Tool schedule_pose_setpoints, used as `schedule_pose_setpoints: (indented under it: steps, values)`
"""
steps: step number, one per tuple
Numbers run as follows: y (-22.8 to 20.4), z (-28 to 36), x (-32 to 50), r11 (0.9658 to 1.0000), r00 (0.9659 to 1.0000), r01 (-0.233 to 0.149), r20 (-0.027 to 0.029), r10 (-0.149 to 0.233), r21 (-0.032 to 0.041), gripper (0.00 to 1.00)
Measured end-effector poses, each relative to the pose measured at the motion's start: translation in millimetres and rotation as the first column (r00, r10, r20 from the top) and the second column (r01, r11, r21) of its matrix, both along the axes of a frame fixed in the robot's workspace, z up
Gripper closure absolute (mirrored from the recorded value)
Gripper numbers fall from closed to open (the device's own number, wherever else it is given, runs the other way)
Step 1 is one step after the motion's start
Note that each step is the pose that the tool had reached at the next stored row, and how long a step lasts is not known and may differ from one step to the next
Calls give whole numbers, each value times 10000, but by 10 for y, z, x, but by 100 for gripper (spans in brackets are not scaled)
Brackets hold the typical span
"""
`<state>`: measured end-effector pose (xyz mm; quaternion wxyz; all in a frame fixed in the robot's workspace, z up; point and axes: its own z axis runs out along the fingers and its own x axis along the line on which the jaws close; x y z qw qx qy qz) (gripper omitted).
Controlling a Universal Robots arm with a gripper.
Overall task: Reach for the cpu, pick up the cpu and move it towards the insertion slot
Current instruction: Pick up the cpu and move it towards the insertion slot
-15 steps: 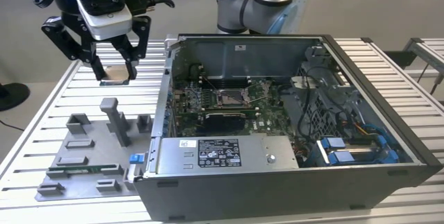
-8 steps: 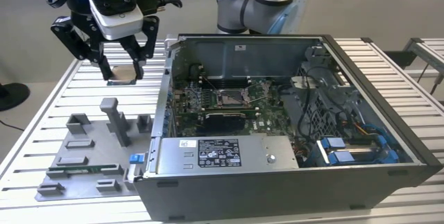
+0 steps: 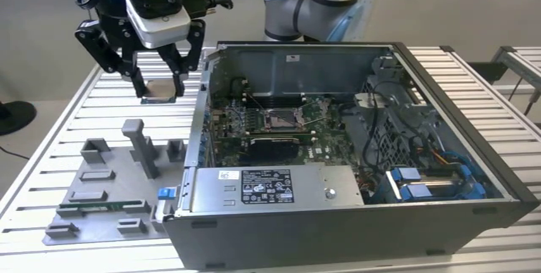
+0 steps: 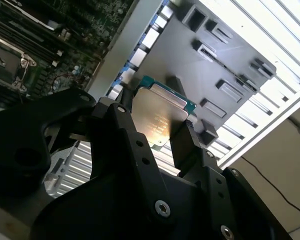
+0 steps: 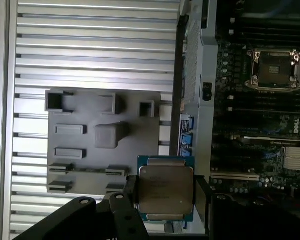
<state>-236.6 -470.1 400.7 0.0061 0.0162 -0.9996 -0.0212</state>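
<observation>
fingers (image 4: 182, 145): clamped on cpu (image 5: 165, 192), up over table (image 3: 50, 133)
in the way: case wall (image 3: 205, 102) stood before insertion slot (image 3: 283, 119)
nearby: grey tray (image 3: 101, 190)

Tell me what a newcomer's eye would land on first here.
The black gripper stands out first, over the slatted table at the exterior view's left, clamping the silvery cpu. Next comes the open computer case beside it, with the square insertion slot inside.

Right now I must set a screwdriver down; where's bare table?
In the exterior view, bare table slats lie behind the grey fixture plate, alongside the computer case, where the pincer holds the cpu aloft. Inside the case is crowded.
</observation>
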Motion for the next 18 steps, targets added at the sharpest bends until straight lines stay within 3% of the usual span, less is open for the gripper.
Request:
schedule_pose_setpoints:
  steps: [7, 8, 9, 18]
  values:
    - [0, 0, 115, 10000, 10000, 0, -10, 0, 1, 100]
    - [0, 0, 223, 10000, 10000, 0, -16, 0, 1, 100]
    - [0, 0, 272, 10000, 10000, 0, -19, 0, 0, 100]
    - [0, 0, 449, 10000, 10000, 0, -32, 0, 0, 100]
